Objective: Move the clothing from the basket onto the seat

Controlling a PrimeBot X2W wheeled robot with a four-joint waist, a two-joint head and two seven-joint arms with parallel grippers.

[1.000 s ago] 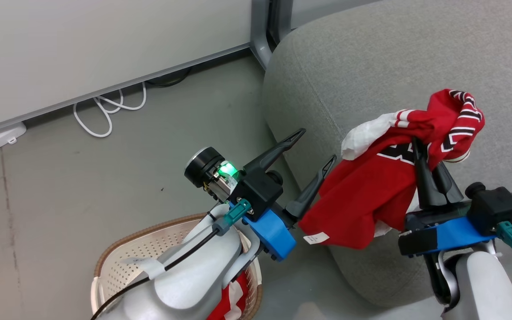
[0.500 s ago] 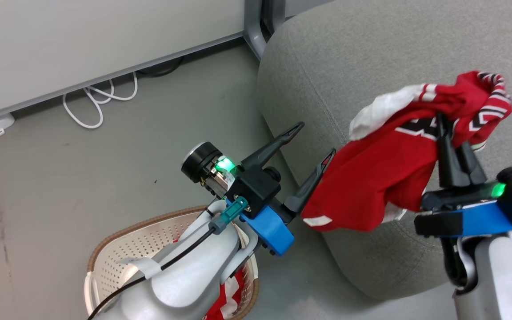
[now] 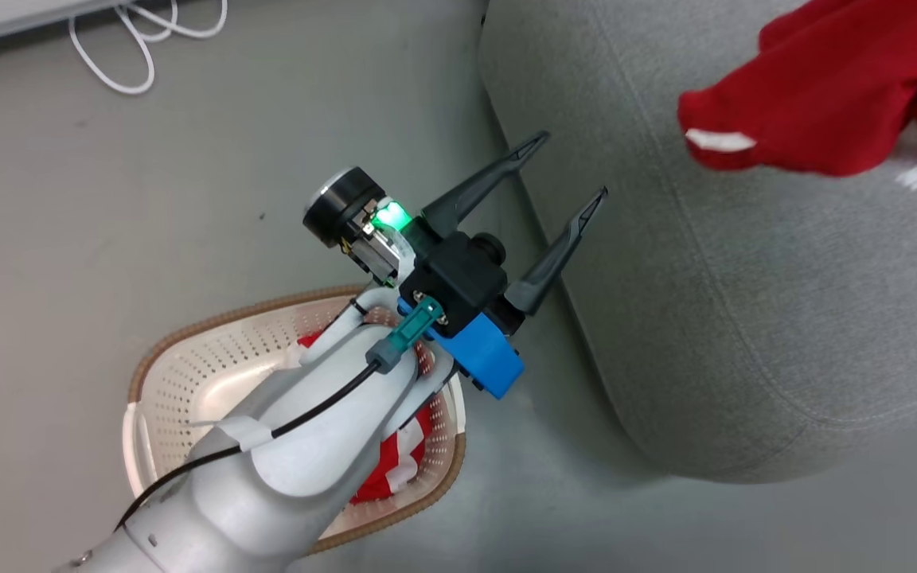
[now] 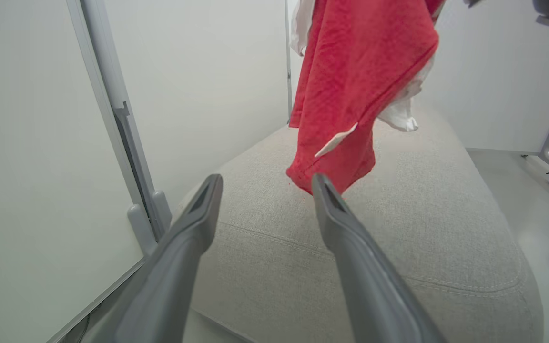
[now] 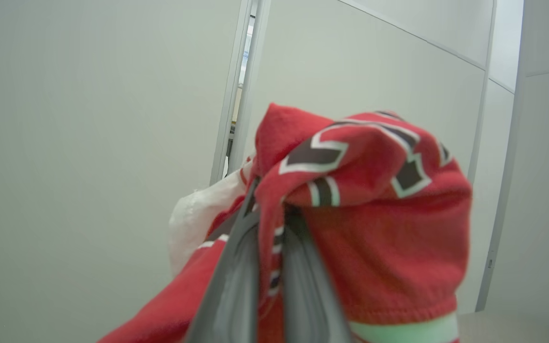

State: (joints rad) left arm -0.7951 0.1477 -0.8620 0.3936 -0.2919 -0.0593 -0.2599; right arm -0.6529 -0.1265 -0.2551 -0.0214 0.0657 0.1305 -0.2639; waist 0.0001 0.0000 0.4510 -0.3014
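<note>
Grey floor (image 3: 188, 199) is carrying the basket (image 3: 180, 382) at the lower left of the head view, and the seat (image 3: 745, 318) is taking the right side. At the upper right, the right tool (image 5: 267, 224) is pinching one red jersey (image 3: 825, 103), fully closed on it. The jersey is hanging lengthwise downward over the seat, and whether it is touching cannot be told. The left tool (image 3: 572, 164) is standing wide apart, holding nothing. One striped red piece (image 3: 395, 469) is lying in the basket under the left forearm, so the left arm is nearer to it. Two garments, one basket and one seat are showing.
</note>
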